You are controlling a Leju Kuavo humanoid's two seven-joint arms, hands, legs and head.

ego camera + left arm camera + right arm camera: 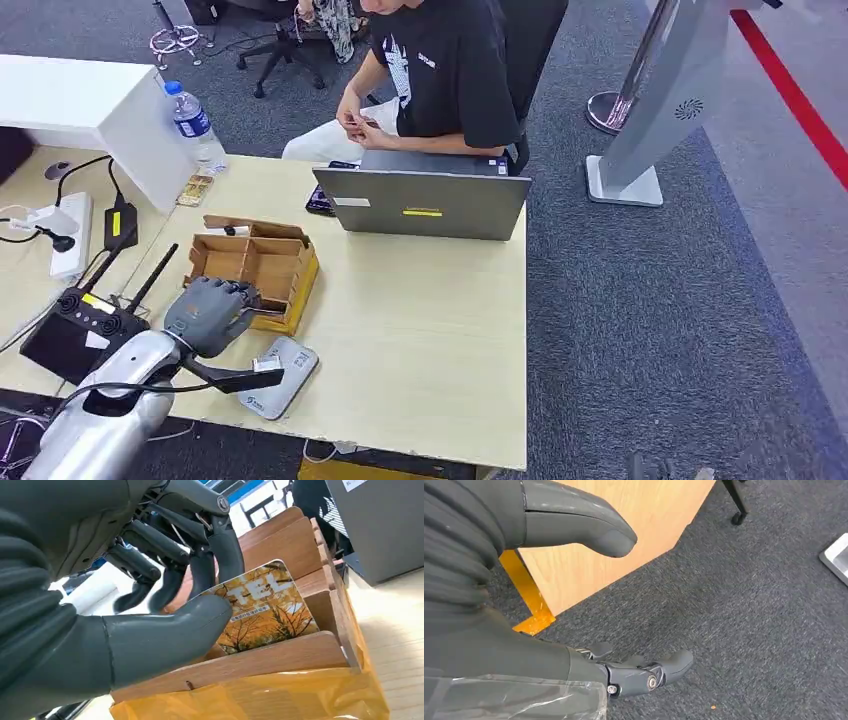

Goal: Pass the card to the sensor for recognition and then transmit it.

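Card pinched in the wooden box

Left robot hand (pixel 207 313) grasps the orange card (pixel 265 610) between thumb and fingers, inside a compartment of the wooden box (pixel 257 262) on the counter (pixel 420 330). Grey sensor (pixel 280 372) lies just beside. Right robot hand (pixel 574 525) hangs released over carpet (pixel 749 605).

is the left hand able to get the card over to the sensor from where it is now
Probably yes: the left hand already pinches the card in the wooden box, and the sensor lies on the table just beside it, nothing between.
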